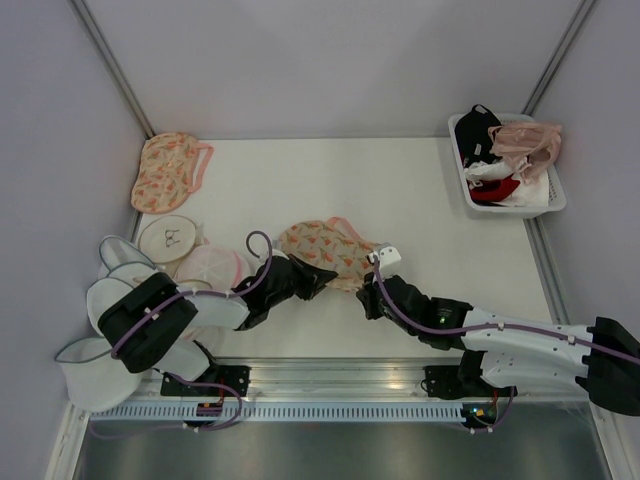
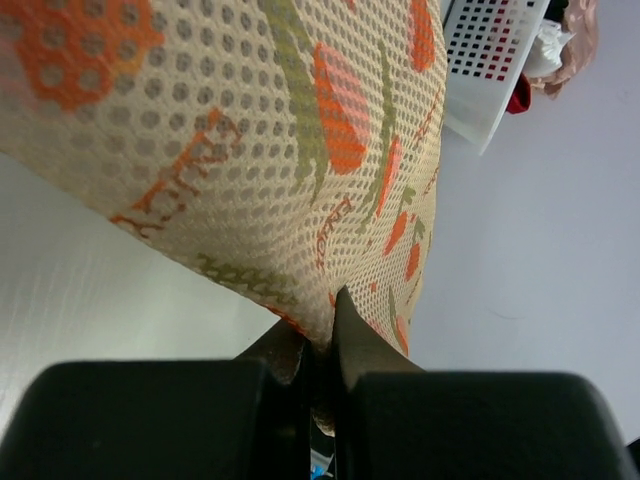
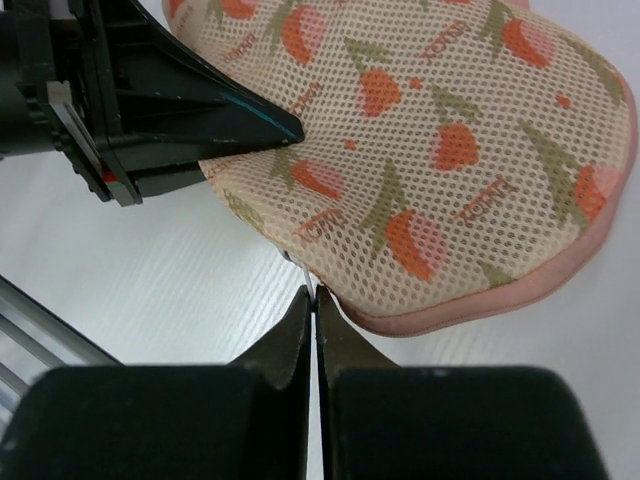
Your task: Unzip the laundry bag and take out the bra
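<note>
The peach floral laundry bag [image 1: 326,246] is held up over the white table, mid-front. My left gripper [image 1: 312,279] is shut on a fold of the bag's mesh fabric at its near-left edge, and the pinch shows in the left wrist view [image 2: 322,325]. My right gripper [image 1: 374,276] is at the bag's near-right edge. In the right wrist view it [image 3: 314,297] is shut on the thin metal zip pull [image 3: 308,278] beside the pink zip trim [image 3: 470,305]. The bag [image 3: 440,150] looks zipped shut. The tan bra is out of sight.
A second floral pouch [image 1: 167,170] lies at the back left. Round white mesh bags [image 1: 172,238] are stacked along the left edge. A white basket [image 1: 545,195] at the back right holds a pale pink bra [image 1: 527,141] and a black garment [image 1: 475,127]. Grey walls enclose the table.
</note>
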`<action>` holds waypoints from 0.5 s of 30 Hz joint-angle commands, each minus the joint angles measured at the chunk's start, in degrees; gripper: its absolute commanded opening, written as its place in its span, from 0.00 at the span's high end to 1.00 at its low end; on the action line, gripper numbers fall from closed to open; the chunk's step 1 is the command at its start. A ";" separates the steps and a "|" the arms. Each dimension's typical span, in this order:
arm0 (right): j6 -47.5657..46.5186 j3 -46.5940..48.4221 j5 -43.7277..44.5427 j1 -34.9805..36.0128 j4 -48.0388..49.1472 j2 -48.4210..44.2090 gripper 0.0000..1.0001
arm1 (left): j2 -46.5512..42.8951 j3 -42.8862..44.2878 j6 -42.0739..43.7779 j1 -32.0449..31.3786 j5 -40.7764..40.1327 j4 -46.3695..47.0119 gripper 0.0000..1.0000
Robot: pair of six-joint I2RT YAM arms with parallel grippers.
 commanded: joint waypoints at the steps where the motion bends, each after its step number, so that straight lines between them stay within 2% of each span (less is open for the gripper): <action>1: 0.87 4.16 2.62 -0.03 -11.72 -1.60 0.99 | -0.51 -1.26 3.42 0.97 3.27 2.17 0.98; 3: 1.49 5.13 3.32 -0.11 -14.73 -1.86 1.00 | -0.42 -2.31 3.77 1.50 4.59 3.92 0.98; 9: 3.07 8.11 5.43 -0.20 -25.02 -2.12 1.00 | 0.98 -1.52 9.13 6.68 16.01 7.70 0.98; 12: 4.38 9.69 4.56 -0.20 -27.75 -1.33 1.00 | 2.82 -2.31 10.01 10.80 20.85 13.58 0.98; 15: 5.88 10.22 7.18 -0.11 -29.77 -1.07 0.99 | 5.98 -0.56 12.12 13.19 28.92 18.33 0.98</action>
